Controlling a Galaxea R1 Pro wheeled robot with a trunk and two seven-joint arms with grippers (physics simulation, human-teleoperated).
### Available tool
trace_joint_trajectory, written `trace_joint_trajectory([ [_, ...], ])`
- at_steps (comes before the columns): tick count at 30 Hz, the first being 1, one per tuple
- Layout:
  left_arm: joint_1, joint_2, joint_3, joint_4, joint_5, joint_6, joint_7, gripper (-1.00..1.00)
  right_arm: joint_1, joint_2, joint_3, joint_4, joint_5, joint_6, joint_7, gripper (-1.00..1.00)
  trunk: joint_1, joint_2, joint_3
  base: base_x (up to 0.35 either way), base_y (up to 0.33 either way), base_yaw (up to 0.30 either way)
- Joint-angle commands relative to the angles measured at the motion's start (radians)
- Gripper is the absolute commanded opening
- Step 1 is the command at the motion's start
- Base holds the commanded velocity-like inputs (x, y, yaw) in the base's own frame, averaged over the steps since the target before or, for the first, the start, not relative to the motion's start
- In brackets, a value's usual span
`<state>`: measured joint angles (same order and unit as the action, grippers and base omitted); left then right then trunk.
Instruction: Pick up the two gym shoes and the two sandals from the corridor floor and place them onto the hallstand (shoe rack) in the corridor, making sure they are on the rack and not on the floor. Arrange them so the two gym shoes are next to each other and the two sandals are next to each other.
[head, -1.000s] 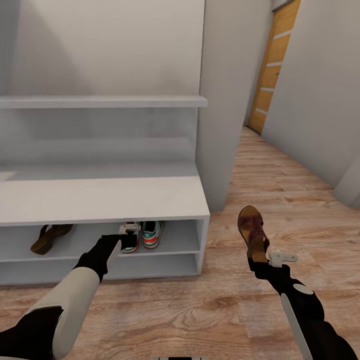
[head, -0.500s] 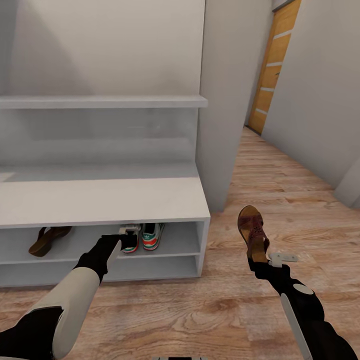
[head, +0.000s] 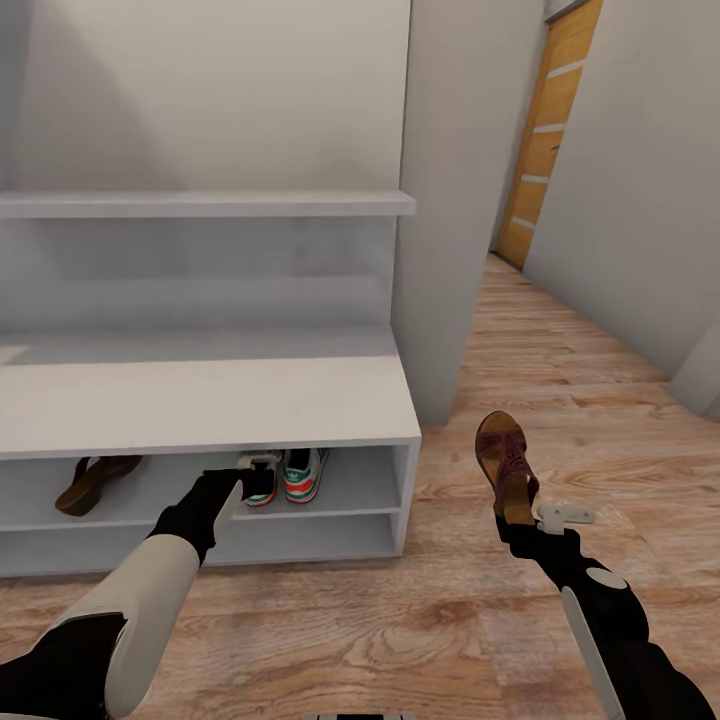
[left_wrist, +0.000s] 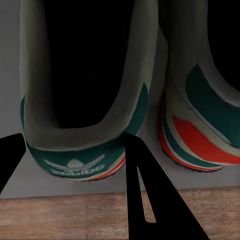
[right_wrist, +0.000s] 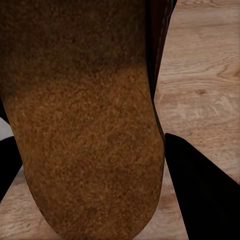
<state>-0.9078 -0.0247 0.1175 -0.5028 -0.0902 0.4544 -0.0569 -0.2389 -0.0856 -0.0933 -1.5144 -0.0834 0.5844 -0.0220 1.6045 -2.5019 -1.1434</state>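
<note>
Gym shoe (left_wrist: 75, 150) heel: white trefoil logo, "adidas" wordmark, blurred but legible.

Left gripper (head: 258, 478) closed on a gym shoe heel, right gripper (head: 520, 515) clamped, both arms outstretched.

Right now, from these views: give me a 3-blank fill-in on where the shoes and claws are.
1. The two gym shoes stand side by side in the ______ shelf slot of the hallstand.
2. The right claw holds a ______ up over the corridor floor.
3. The other sandal lies in the same slot as the gym shoes, at the ______ end, well apart from them.
4. The left claw is at the heel of the ______ gym shoe.

Missing words: upper; sandal; left; left
</note>
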Motion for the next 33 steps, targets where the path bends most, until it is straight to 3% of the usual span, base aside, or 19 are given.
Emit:
trace_joint_trajectory([
  [1,0.0,-0.001,0.008,-0.002,-0.01,0.005,-0.006,-1.0,0.0,0.0,0.0,-0.001,-0.009,0.005,-0.003,-1.0,0.0,0.0,-0.001,0.008,0.0,0.0],
  [20,0.001,-0.001,0.007,-0.002,-0.01,0.004,-0.006,-1.0,0.0,0.001,0.0,-0.001,-0.009,0.005,-0.003,-1.0,0.0,0.0,-0.001,0.001,0.0,0.0],
  [21,0.001,-0.001,0.007,-0.002,-0.01,0.004,-0.006,1.0,0.0,0.001,0.0,-0.001,-0.009,0.005,-0.003,-1.0,0.0,0.0,-0.001,0.0,0.0,0.0],
  [33,0.001,0.0,0.007,-0.002,-0.007,0.004,-0.008,1.0,0.0,0.001,0.0,-0.001,-0.009,0.005,-0.003,-1.0,0.0,0.0,-0.001,0.0,0.0,0.0],
])
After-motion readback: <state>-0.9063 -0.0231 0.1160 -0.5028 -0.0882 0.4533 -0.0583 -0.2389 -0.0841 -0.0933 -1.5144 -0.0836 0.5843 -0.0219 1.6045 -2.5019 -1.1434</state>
